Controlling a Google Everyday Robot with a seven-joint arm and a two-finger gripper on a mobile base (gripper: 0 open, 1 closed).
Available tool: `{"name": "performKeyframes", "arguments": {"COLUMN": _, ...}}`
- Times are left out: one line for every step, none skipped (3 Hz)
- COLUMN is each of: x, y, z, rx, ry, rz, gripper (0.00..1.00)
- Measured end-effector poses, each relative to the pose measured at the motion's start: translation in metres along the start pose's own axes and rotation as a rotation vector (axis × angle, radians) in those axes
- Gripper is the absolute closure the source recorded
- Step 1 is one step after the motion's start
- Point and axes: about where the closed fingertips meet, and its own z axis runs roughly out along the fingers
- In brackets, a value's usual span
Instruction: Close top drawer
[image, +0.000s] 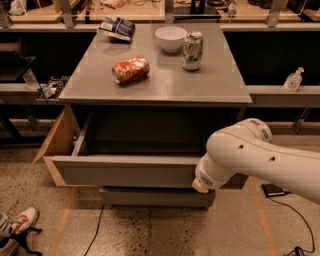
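The top drawer (125, 171) is a wide grey box with a plain front, pulled out from under the grey tabletop (160, 82). Its inside is dark and looks empty. My white arm (250, 157) comes in from the right. Its end, with the gripper (201, 185), sits against the right part of the drawer's front panel. The gripper itself is mostly hidden behind the arm's wrist.
On the tabletop are a red crushed can (131, 70), a white bowl (170, 37), a green can (192, 50) and a dark bag (116, 27). A lower drawer front (155, 197) sits below. An open cardboard box stands at the left, and a shoe (20, 222) is at bottom left.
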Motion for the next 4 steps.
{"name": "performKeyframes", "arguments": {"x": -0.007, "y": -0.02, "z": 0.004, "rx": 0.035, "ry": -0.031, "rz": 0.008, "gripper": 1.0}}
{"name": "performKeyframes", "arguments": {"x": -0.019, "y": -0.048, "z": 0.008, "rx": 0.078, "ry": -0.067, "rz": 0.002, "gripper": 1.0}}
{"name": "performKeyframes", "arguments": {"x": -0.035, "y": -0.074, "z": 0.018, "rx": 0.116, "ry": -0.093, "rz": -0.005, "gripper": 1.0}}
{"name": "performKeyframes", "arguments": {"x": -0.055, "y": -0.103, "z": 0.029, "rx": 0.146, "ry": -0.122, "rz": -0.014, "gripper": 1.0}}
